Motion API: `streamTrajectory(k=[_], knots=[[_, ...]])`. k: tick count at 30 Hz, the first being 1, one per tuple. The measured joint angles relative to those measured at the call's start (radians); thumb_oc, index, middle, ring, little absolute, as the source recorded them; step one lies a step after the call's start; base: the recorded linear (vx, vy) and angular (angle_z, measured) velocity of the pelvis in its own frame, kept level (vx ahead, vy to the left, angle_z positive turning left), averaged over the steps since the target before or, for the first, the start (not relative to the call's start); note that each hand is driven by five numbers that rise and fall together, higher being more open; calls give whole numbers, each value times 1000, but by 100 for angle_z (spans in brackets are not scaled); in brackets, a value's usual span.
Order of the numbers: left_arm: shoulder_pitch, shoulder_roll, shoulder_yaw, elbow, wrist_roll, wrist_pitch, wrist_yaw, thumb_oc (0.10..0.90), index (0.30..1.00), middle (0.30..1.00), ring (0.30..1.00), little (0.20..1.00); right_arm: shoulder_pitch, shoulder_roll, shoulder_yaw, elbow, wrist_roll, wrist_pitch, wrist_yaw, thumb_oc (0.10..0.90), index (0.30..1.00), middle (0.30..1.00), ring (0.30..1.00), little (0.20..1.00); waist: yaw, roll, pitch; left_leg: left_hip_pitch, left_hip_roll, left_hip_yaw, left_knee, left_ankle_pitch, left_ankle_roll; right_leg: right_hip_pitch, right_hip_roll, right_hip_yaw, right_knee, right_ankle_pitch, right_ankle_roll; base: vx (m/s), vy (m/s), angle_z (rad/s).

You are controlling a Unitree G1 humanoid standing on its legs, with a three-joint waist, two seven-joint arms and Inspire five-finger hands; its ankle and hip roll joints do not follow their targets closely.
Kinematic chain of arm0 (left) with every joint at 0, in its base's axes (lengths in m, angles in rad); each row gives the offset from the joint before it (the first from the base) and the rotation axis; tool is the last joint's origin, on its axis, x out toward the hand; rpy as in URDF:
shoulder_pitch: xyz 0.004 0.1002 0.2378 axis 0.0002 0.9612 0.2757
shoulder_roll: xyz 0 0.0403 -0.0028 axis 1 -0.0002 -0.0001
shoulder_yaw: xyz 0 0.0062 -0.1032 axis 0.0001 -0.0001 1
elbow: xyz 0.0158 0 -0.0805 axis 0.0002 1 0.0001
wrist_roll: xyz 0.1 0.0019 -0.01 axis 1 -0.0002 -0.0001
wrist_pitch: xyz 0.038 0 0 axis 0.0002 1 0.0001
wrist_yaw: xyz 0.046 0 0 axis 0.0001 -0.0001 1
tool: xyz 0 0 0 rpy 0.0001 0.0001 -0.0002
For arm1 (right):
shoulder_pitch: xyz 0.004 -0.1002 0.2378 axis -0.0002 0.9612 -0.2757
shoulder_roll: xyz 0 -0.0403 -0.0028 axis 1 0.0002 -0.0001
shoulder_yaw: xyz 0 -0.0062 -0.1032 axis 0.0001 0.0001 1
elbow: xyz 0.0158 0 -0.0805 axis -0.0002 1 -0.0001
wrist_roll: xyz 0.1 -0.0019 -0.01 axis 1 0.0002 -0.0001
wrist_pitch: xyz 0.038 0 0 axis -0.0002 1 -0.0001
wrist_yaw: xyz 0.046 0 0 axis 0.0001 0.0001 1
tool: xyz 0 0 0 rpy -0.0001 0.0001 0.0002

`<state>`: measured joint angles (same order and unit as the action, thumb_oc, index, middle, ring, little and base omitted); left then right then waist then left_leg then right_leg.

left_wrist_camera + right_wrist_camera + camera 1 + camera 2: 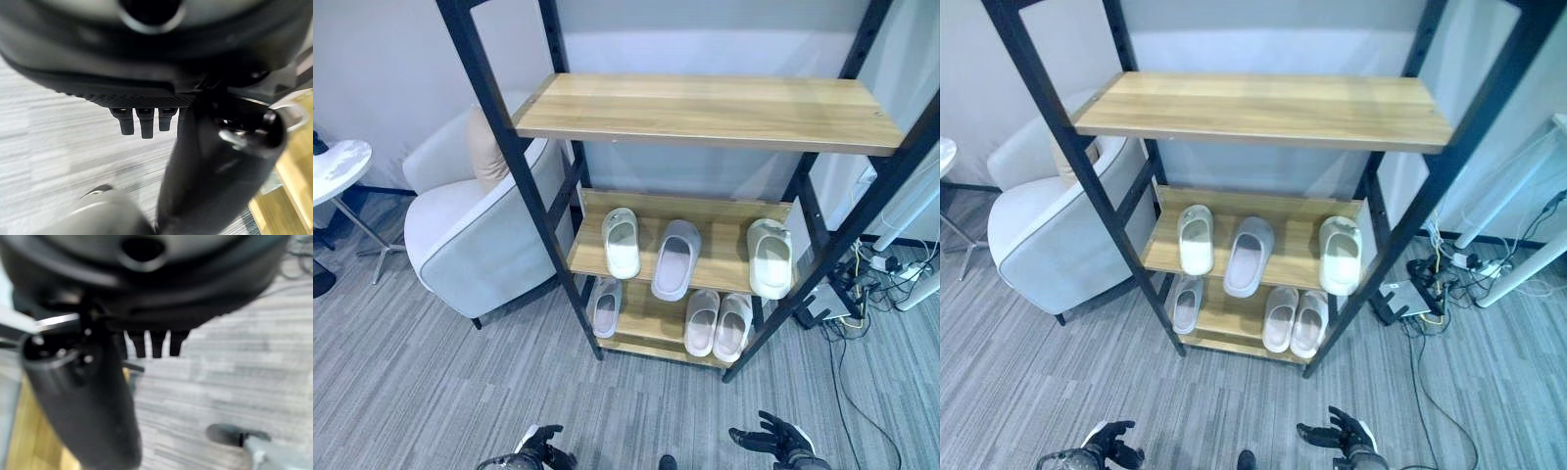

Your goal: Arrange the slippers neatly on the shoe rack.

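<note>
The shoe rack [545, 201] has a black frame and wooden shelves. On its middle shelf [724, 230] lie three slippers apart from each other: a pale one [622, 242] on the left, a grey one [675, 258] in the middle and a cream one [770, 257] on the right. The bottom shelf holds a single slipper [606, 305] at the left and a pair [718, 324] side by side at the right. My left hand [540, 447] and right hand [773, 438] hang low over the carpet in front of the rack, fingers relaxed and holding nothing.
A white armchair [470, 225] stands against the rack's left side, with a round white table [337, 166] further left. Cables and a power strip [867, 279] lie on the floor right of the rack. Grey carpet [431, 382] lies between me and the rack.
</note>
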<state>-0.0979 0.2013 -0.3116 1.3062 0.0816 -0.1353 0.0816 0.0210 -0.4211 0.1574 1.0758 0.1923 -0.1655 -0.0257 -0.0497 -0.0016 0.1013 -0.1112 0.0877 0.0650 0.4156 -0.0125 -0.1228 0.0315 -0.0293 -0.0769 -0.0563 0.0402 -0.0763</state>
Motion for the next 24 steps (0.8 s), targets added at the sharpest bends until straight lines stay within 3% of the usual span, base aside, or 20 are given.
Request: streamTrajectory(k=[1,2,4,5,6,9,10,11,17,21,24], knots=[[-2,-6,-2,8,0,-1,4,800,900,900,900,900,-30,1,-10,47,-16,0,-34,800,900,900,900,900,-5,-2,2,-13,-3,2,-43,-19,22,8,2,18,-11,-2,1,195,43,-41],[-17,-10,-32,14,0,1,11,800,900,900,900,900,-63,1,-11,116,-15,1,-55,800,900,900,900,900,5,-8,3,-5,-19,-26,-179,-20,25,6,2,37,-21,4,2,238,64,-36],[-42,-19,-81,-12,2,-11,10,800,900,900,900,900,-97,-30,-3,195,-4,22,-48,800,900,900,900,900,28,6,17,-2,-14,-36,-342,6,2,1,24,59,-36,27,18,201,63,-40],[-38,-21,-73,-15,2,-12,20,800,900,900,900,900,-97,-11,-89,212,47,2,-69,800,900,900,900,900,31,11,20,1,2,-42,-396,26,4,14,39,54,-37,16,26,253,102,-33],[-37,-20,-68,-7,0,-8,21,800,900,900,900,900,-64,4,-100,197,105,0,-78,800,900,900,900,900,31,10,19,29,4,-50,-456,44,4,33,56,60,-36,3,36,228,114,-19],[-16,-20,-69,13,0,-11,19,800,900,900,900,900,1,60,-74,166,154,2,-47,800,900,900,900,900,7,15,8,75,-16,-45,-462,63,27,60,66,78,-36,-23,32,167,99,-34],[-9,-31,-72,13,1,-11,16,800,900,900,900,900,24,69,-63,160,172,-1,-38,800,900,900,900,900,-2,43,-3,100,-11,-46,-475,84,50,63,80,87,-36,-27,37,119,88,-27],[3,-31,-67,15,0,-11,15,800,900,900,900,900,56,96,-70,164,172,5,-32,800,900,900,900,900,-15,47,-9,117,-21,-44,-498,116,69,69,71,90,-34,-34,51,95,79,-20],[15,6,-30,6,0,-8,16,800,900,900,900,900,123,135,-26,76,167,37,10,800,900,900,900,900,-23,20,7,158,-82,-17,-505,98,99,96,5,110,-31,-65,96,63,66,-13],[15,10,-32,-9,0,-9,17,800,900,900,900,900,48,146,-5,87,165,35,19,800,900,900,900,900,-18,24,4,166,-86,-19,-506,80,114,107,1,108,-35,-70,103,56,53,3],[39,-1,-38,-31,0,-10,14,800,900,900,900,900,30,146,38,-2,136,22,22,800,900,900,900,900,-12,30,-3,168,-83,-21,-506,74,118,104,5,107,-35,-70,103,7,8,1]])
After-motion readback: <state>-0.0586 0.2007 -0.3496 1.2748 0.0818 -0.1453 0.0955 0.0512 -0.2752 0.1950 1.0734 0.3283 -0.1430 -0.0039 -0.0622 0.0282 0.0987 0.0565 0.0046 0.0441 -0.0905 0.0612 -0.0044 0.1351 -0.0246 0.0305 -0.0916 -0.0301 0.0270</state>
